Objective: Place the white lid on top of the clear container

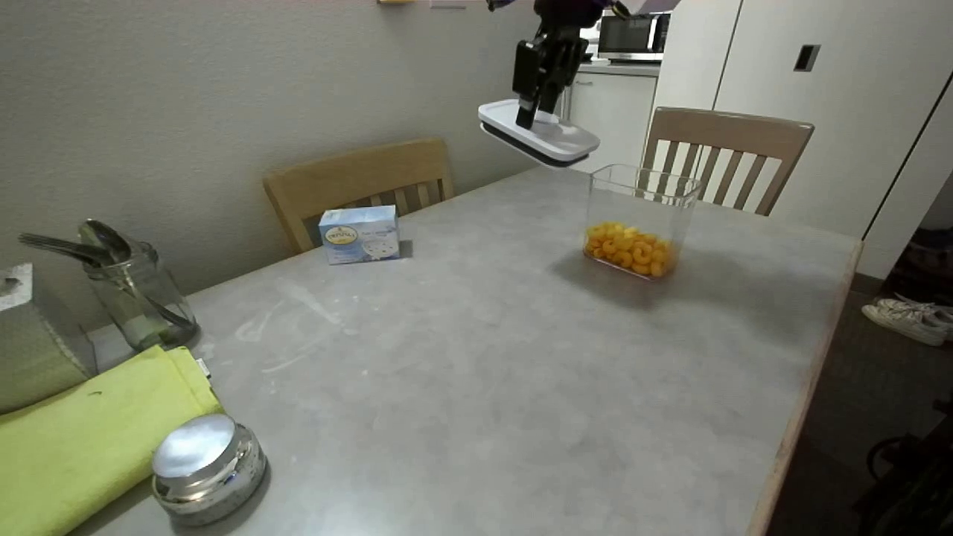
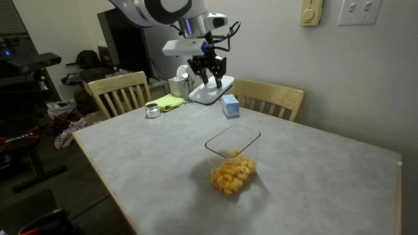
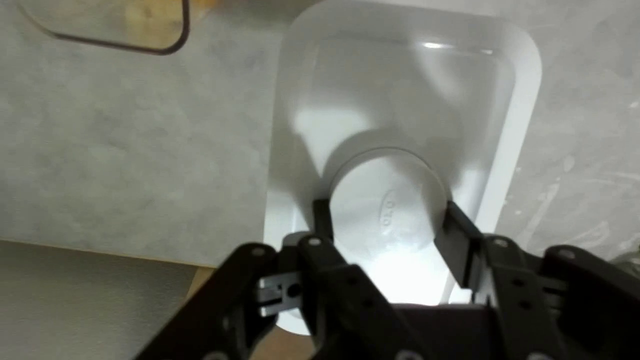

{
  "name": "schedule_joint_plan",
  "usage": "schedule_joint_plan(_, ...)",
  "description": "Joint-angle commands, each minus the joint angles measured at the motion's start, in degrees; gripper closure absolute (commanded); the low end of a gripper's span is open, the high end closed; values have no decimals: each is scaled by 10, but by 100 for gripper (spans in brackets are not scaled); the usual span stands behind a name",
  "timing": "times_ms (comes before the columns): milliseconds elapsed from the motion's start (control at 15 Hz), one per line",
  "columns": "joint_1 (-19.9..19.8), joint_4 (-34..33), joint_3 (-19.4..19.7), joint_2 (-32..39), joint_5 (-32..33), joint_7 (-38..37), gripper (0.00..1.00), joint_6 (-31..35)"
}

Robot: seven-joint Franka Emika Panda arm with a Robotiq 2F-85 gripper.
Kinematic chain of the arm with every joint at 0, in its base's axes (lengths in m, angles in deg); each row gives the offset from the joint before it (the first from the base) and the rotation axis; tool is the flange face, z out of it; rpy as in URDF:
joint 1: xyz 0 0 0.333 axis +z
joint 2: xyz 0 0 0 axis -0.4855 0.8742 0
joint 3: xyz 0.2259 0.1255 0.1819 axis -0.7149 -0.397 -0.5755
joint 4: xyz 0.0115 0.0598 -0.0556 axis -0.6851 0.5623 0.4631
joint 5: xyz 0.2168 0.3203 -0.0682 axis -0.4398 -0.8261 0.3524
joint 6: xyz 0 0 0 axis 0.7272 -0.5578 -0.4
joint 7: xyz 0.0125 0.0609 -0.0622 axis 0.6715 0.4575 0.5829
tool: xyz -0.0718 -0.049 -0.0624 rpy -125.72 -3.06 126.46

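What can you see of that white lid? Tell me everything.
The white lid is a glossy, plastic-looking rounded rectangle with a raised rim, a dark band underneath and a round button with faint lettering on top. It hangs in the air, top up, perhaps slightly tilted, off to one side of the clear container. The hand grips the button from both sides.

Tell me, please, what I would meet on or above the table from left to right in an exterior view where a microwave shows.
Tissue box, round metal tin, light blue box, white lid held by the gripper, clear container. The glass jar and folded cloth overlap their neighbours, so I left them out.
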Motion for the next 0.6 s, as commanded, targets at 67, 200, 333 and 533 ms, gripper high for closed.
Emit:
schedule_joint_plan(67, -21, 12, 18, -41, -7, 29, 71, -9)
schedule_joint_plan(200, -35, 16, 26, -47, -13, 46, 71, 1)
schedule_joint_plan(333, -50, 16, 37, -47, -19, 57, 71, -1)
schedule_joint_plan(533, -71, 19, 51, -43, -24, 72, 71, -9)
